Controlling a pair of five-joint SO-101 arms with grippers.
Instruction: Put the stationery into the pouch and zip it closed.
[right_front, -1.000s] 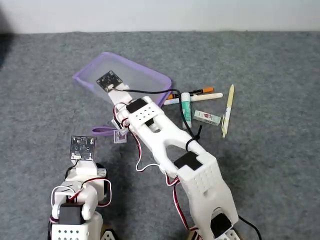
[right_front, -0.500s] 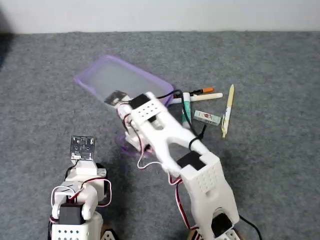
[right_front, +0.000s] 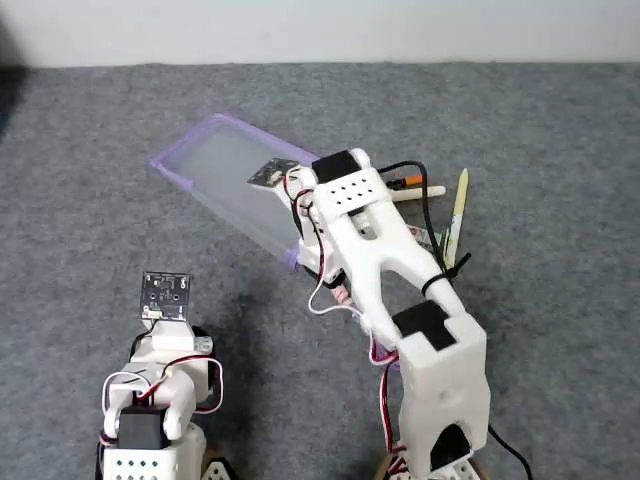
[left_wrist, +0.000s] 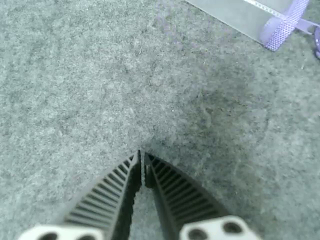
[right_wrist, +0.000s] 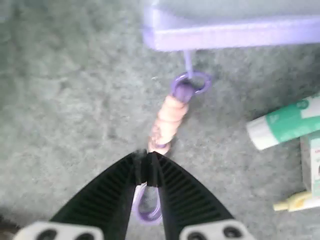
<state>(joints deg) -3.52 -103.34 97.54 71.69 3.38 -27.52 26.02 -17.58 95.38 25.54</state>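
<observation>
From my station I see the pouch lying flat on the grey carpet, its long side running diagonally, lavender trim around a frosted body. The right gripper sits just off the pouch's near end with its black ribbed jaws pressed together on a purple loop. The loop carries a pink charm that leads up to a small ring hanging from the pouch's edge. None of the stationery is in the pouch – it lies just beyond the pouch's right end. I can pick out a green-and-white glue stick, an orange marker, a white pen and a yellow pen, the last lying farthest from the pouch. The left gripper is well apart from the pouch, on its near side, over bare carpet – jaws closed tip to tip with nothing between them. One corner of the pouch and its ribbon tab show in the left wrist view.
</observation>
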